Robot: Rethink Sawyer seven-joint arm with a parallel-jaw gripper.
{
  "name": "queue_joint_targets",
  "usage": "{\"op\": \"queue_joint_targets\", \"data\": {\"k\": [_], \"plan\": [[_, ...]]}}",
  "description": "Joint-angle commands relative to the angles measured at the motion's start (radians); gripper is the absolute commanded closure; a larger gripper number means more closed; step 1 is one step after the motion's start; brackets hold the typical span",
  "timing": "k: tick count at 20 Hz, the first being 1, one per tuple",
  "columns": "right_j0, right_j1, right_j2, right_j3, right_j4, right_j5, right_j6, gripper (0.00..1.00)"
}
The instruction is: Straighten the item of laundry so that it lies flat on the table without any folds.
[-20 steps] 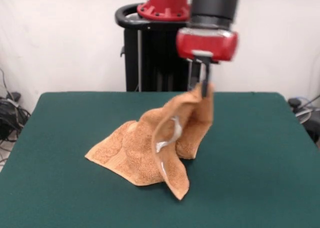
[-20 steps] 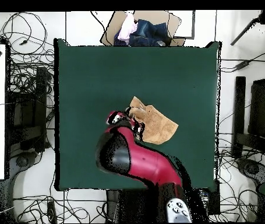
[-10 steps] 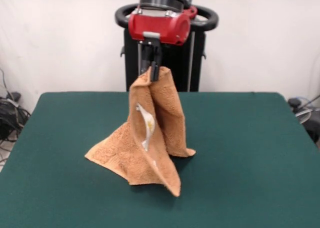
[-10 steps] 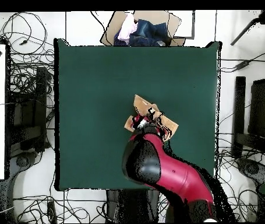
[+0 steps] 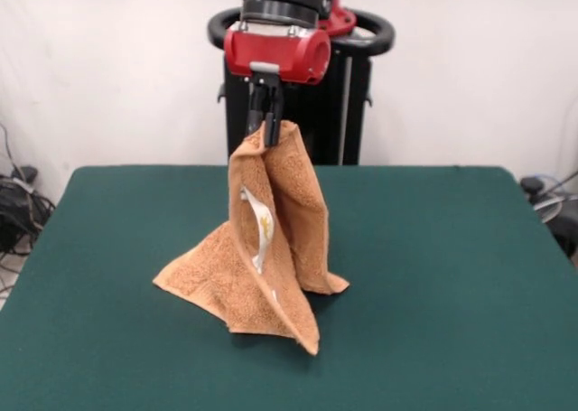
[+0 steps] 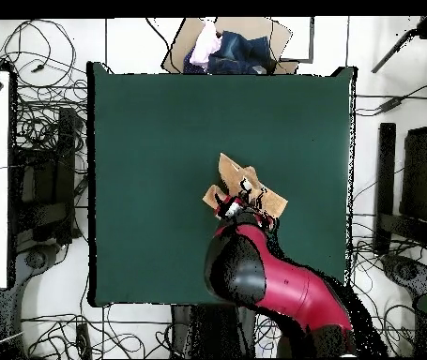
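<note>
Orange-tan towel (image 5: 271, 248) — white, yellow-printed tag (image 5: 263, 230) — on dark green table (image 5: 452, 275).

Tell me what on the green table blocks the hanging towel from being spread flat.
Nothing visible does. The gripper pinches the orange-tan terry towel at its peak, lower edges resting on the dark green felt table, which is bare all round it.

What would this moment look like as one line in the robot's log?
claw: shut on towel corner | towel: lifted, lower edge on table | flat: no
</note>
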Motion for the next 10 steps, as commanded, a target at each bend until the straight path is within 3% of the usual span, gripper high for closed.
{"op": "queue_joint_targets", "data": {"k": [1, 10], "plan": [[-0.028, -0.012, 0.053, 0.104, -0.079, 0.108, 0.062, 1.00], [-0.081, -0.012, 0.052, 0.160, -0.135, 0.088, 0.069, 1.00]]}}
